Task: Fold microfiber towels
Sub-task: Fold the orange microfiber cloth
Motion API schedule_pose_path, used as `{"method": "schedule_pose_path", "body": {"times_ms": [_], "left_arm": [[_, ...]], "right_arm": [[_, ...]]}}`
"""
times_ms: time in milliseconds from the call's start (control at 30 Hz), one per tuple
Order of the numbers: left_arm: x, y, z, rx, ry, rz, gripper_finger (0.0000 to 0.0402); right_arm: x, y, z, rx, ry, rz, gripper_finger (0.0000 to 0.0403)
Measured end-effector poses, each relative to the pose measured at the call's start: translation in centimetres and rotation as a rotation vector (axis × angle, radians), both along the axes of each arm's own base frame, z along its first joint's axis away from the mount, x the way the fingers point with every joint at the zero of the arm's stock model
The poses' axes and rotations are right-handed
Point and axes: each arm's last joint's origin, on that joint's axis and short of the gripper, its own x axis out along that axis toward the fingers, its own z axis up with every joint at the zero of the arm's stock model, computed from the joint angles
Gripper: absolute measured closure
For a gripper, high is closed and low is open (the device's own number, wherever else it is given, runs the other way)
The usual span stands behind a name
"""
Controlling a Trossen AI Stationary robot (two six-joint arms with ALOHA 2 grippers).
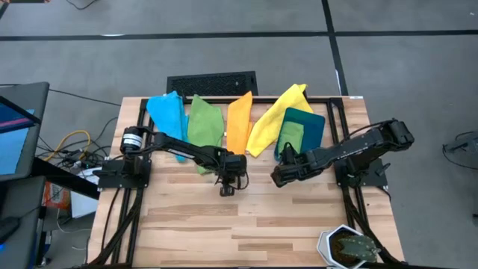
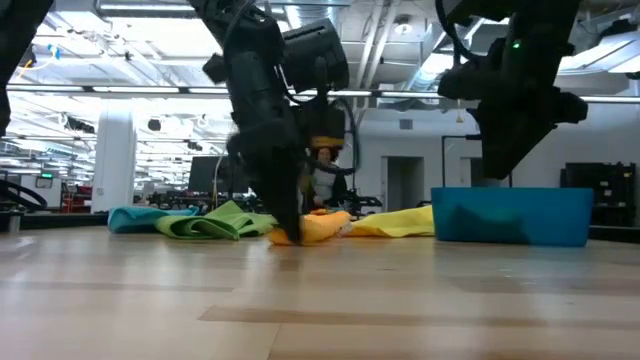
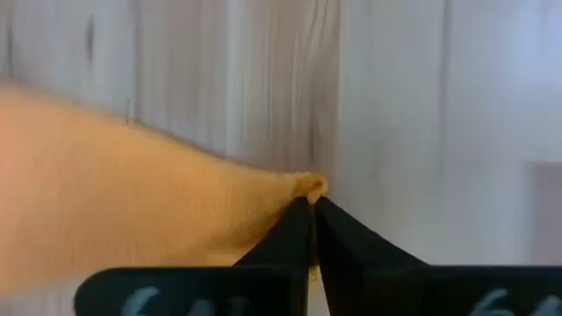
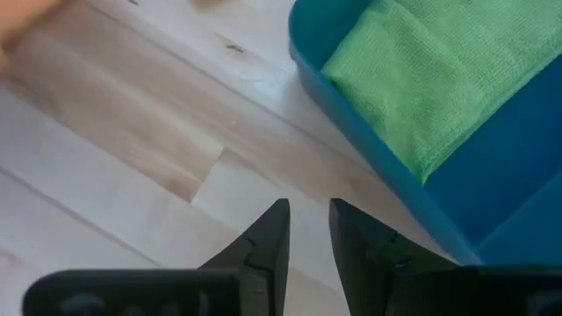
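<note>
Four microfiber towels lie in a row across the table's far half: light blue (image 1: 166,112), green (image 1: 204,123), orange (image 1: 239,119) and yellow (image 1: 275,116). Another green towel (image 4: 421,79) lies inside the teal bin (image 1: 312,128). My left gripper (image 3: 312,204) is down at the orange towel's near end, shut on it. My right gripper (image 4: 307,215) hangs over bare wood beside the bin's near left corner. Its fingers are a little apart with nothing between them. My left gripper pinches the orange towel's near corner (image 3: 307,184) between its two fingertips; only the cloth's tip shows past them. The fingers come steeply from above, pointing down. The corner sits low by the tabletop (image 2: 300,236), and the rest of the towel lies on the table behind it.
A black grille-like panel (image 1: 211,82) lies past the table's far edge. A white bowl with something dark in it (image 1: 347,246) stands at the near right corner. A screen (image 1: 15,127) and cables are off the left side. Bare wood (image 1: 246,224) fills the near half.
</note>
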Motion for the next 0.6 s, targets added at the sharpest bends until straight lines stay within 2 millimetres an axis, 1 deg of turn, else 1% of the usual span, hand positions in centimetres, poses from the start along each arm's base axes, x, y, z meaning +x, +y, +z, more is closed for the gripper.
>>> {"method": "schedule_pose_path", "body": {"times_ms": [33, 67, 133, 167, 233, 333, 367, 433, 500, 600], "left_arm": [[0.0, 0.0, 1.6, -0.034, -0.016, 0.036, 0.0398], [0.3, -0.1, 3.7, -0.065, -0.069, 0.06, 0.0398], [-0.3, -0.2, 8.6, -0.107, -0.152, 0.104, 0.0399], [-1.0, -0.2, 10.7, -0.12, -0.17, 0.126, 0.0399], [-2.3, -0.1, 14.1, -0.114, -0.226, 0.183, 0.0399], [-4.9, 0.4, 19.4, -0.103, -0.399, 0.329, 0.04], [-5.7, 0.6, 20.8, -0.104, -0.463, 0.385, 0.04], [-7.1, 0.9, 22.5, -0.12, -0.536, 0.481, 0.04], [-8.0, 1.1, 23.4, -0.151, -0.579, 0.538, 0.0401], [-9.2, 1.1, 24.9, -0.217, -0.645, 0.586, 0.0401]], "right_arm": [[0.0, 0.1, 0.0, 0.0, -0.001, 0.006, 0.0296], [0.0, 0.4, 0.0, 0.001, -0.004, 0.014, 0.0296], [0.0, 0.8, 0.0, 0.005, -0.016, 0.031, 0.0296], [0.0, 1.2, 0.0, 0.008, -0.029, 0.044, 0.0296], [0.1, 2.0, 0.2, 0.019, -0.066, 0.073, 0.0296], [0.7, 3.6, 0.7, 0.023, -0.187, 0.155, 0.0296], [0.9, 4.2, 0.9, 0.01, -0.237, 0.189, 0.0296], [1.6, 5.3, 1.4, -0.031, -0.351, 0.255, 0.0296], [2.2, 6.4, 2.1, -0.071, -0.461, 0.328, 0.0296], [3.1, 6.9, 3.0, -0.137, -0.581, 0.392, 0.0296]]}}
